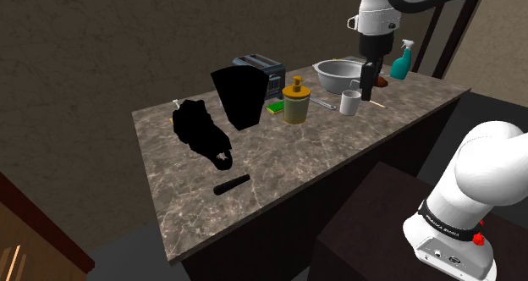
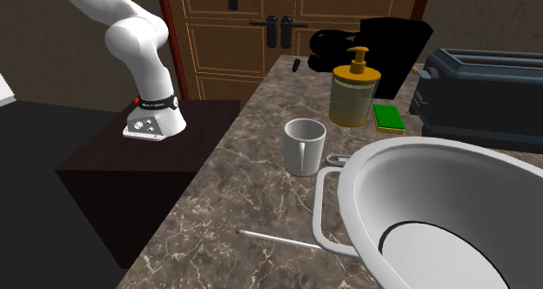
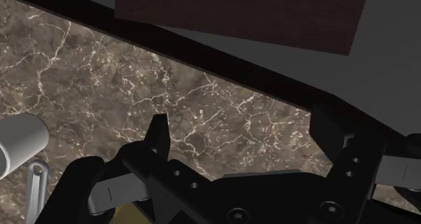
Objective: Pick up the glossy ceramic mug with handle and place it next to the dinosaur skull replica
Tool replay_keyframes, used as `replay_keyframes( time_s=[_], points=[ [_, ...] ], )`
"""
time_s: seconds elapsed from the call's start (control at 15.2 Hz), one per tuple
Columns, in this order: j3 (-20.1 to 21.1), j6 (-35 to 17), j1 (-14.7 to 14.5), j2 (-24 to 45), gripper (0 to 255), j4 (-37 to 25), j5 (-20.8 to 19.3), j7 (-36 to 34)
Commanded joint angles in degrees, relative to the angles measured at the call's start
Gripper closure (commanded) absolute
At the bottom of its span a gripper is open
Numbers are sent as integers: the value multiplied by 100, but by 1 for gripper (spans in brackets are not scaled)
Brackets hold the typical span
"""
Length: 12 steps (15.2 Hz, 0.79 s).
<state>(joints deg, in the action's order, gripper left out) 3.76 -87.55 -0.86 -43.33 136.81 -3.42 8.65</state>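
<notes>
A white mug [image 1: 349, 102] stands upright on the marble counter [image 1: 279, 161], in front of a grey bowl [image 1: 341, 74]. My black gripper [image 1: 367, 93] hangs well above the counter, higher than the mug, on the shoulder view's right. In the wrist view the gripper [image 3: 244, 131] is open with only bare counter between its fingers [image 3: 159, 131], and the mug [image 3: 20, 143] sits off to one side. The second exterior view has the mug [image 2: 305, 146] standing free. The dinosaur skull [image 1: 201, 133], drawn all black, lies far down the counter towards the shoulder view's left.
Between mug and skull stand a yellow soap dispenser [image 1: 296, 101], a green sponge [image 1: 277, 107], a dark toaster [image 1: 262, 70] and a tall black shape [image 1: 239, 96]. A teal spray bottle [image 1: 401, 61] stands behind the gripper. A small black cylinder [image 1: 231, 185] lies near the front edge.
</notes>
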Motion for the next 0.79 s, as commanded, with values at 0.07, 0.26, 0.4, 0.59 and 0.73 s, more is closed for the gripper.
replay_keyframes(
  time_s=[0.07,0.26,0.4,0.59,0.73],
  points=[
    [-99,-137,49,82,0,39,-74,90],
    [-392,-554,199,373,0,114,-282,351],
    [-586,-833,294,602,0,128,-407,520],
    [-874,-1248,428,994,0,93,-566,768],
    [-1063,-1519,509,1285,0,34,-651,932]
  ],
)
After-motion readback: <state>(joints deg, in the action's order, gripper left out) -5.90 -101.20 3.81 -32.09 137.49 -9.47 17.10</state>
